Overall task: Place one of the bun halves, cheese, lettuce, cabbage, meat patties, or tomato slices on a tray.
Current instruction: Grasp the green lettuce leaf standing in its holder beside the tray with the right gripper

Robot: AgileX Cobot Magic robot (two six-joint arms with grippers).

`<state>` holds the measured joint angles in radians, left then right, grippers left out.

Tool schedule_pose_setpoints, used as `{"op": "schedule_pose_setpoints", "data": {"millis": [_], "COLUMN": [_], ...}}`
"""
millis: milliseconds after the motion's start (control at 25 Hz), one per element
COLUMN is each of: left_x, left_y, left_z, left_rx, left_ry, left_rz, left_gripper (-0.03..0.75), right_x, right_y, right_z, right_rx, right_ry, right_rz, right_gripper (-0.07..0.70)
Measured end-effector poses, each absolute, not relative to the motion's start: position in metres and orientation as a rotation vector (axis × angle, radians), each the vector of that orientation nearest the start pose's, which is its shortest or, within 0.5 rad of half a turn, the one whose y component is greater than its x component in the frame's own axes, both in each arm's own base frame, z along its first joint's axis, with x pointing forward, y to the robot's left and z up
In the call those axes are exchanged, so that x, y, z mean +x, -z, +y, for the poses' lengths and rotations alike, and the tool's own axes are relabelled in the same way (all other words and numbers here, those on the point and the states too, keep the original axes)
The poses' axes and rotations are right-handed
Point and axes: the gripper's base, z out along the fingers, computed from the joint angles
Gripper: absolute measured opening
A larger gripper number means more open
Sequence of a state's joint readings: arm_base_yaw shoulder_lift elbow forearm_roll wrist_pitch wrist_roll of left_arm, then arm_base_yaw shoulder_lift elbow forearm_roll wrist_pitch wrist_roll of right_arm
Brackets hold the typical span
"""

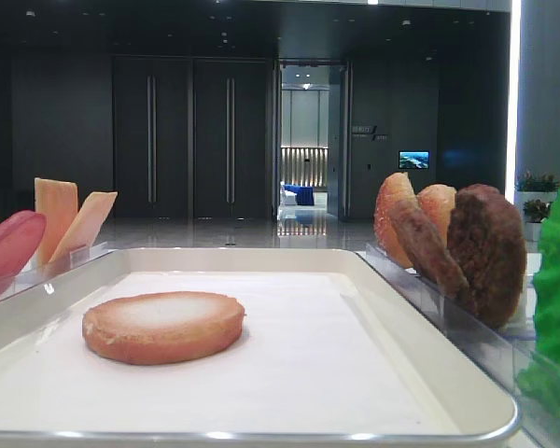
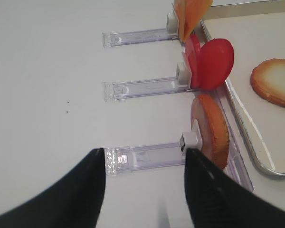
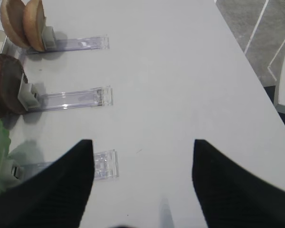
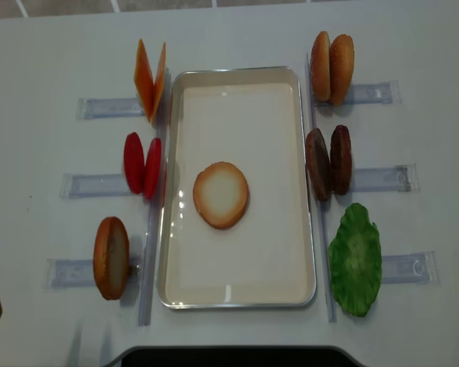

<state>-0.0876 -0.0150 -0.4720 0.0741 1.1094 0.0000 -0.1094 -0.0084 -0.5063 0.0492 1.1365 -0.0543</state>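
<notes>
One bun half (image 4: 221,195) lies flat, pale cut face up, near the middle of the white tray (image 4: 237,300), touching nothing else. Right of the tray, standing on edge in clear holders (image 4: 377,179): two bun halves (image 4: 331,66) farthest back, two meat patties (image 4: 329,162) in the middle row, lettuce (image 4: 355,259) nearest, clear of the tray's right rim. Left of the tray: cheese (image 4: 150,79) slices splayed in a V at the back, two tomato slices (image 4: 142,165) in the middle, a single bun half (image 4: 111,257) upright in the front holder. Right gripper (image 3: 141,183) hovers over bare table (image 3: 180,85) beside the lettuce holder, fingers spread wide, nothing between them. Left gripper (image 2: 145,187) hangs near the front left holder, fingers likewise apart and holding nothing.
</notes>
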Motion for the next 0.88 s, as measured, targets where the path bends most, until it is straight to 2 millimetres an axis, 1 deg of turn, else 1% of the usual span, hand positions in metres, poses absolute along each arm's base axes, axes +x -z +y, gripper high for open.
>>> {"op": "schedule_pose_setpoints", "data": {"millis": [880], "left_x": [-0.0057], "left_y": [-0.2657], "left_z": [0.0066], "left_rx": [0.087], "left_ry": [-0.037], "left_rz": [2.102], "left_gripper": [0.408], "right_x": [-0.0098], "right_y": [-0.273], "right_z": [0.0052], "right_rx": [0.053], "right_ry": [0.039], "right_rz": [2.104], "right_gripper": [0.429]}}
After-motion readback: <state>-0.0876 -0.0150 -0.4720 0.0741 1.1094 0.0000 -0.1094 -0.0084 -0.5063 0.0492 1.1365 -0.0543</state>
